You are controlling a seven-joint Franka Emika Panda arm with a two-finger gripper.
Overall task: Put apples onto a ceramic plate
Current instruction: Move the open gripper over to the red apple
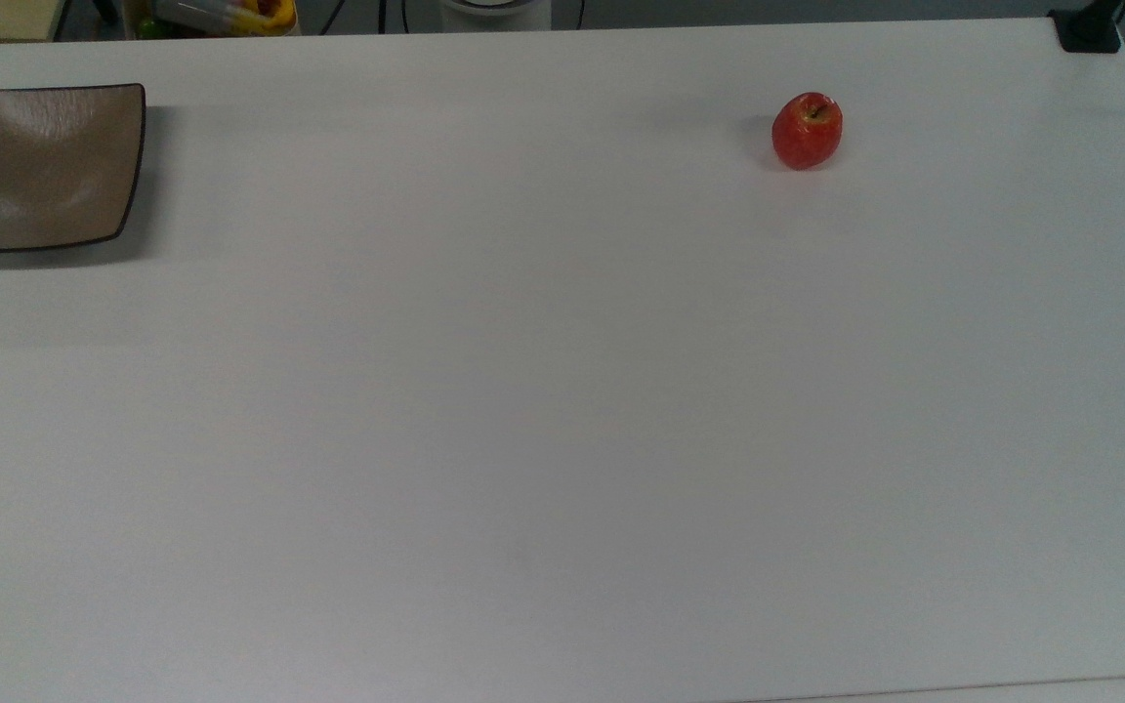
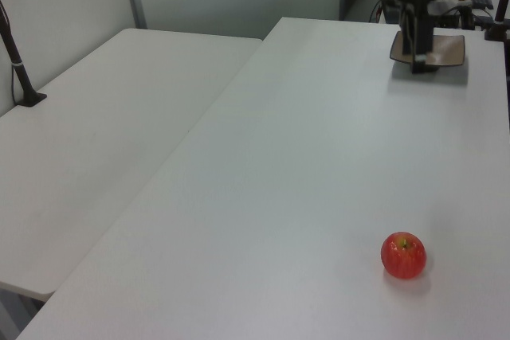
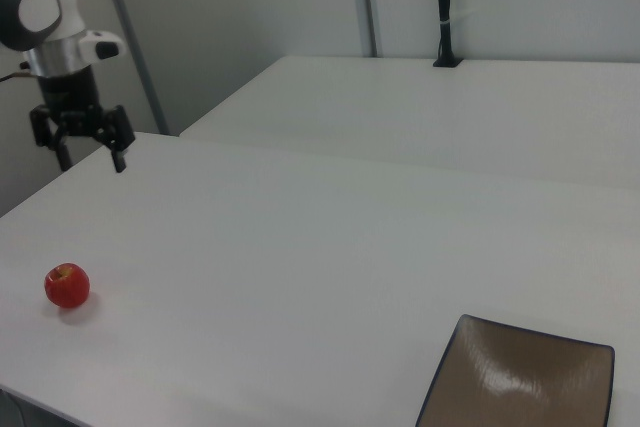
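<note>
A small red apple (image 1: pixel 807 130) stands upright on the white table (image 1: pixel 562 410), near the far edge on the top view's right. It is also low in the left view (image 2: pixel 403 255) and at the right view's left (image 3: pixel 67 285). The square brown plate (image 1: pixel 35 166) sits by the far edge on the top view's left, with nothing on it. My gripper (image 3: pixel 90 159) hangs open and empty in the air, up and behind the apple in the right view. In the left view the gripper (image 2: pixel 417 65) overlaps part of the plate (image 2: pixel 448 48).
A second white table (image 2: pixel 119 117) adjoins this one. A black pole (image 3: pixel 445 7) rises from it, and a black clamp (image 1: pixel 1088 29) sits at the top view's far right corner. Colourful clutter (image 1: pixel 221 15) lies beyond the far edge.
</note>
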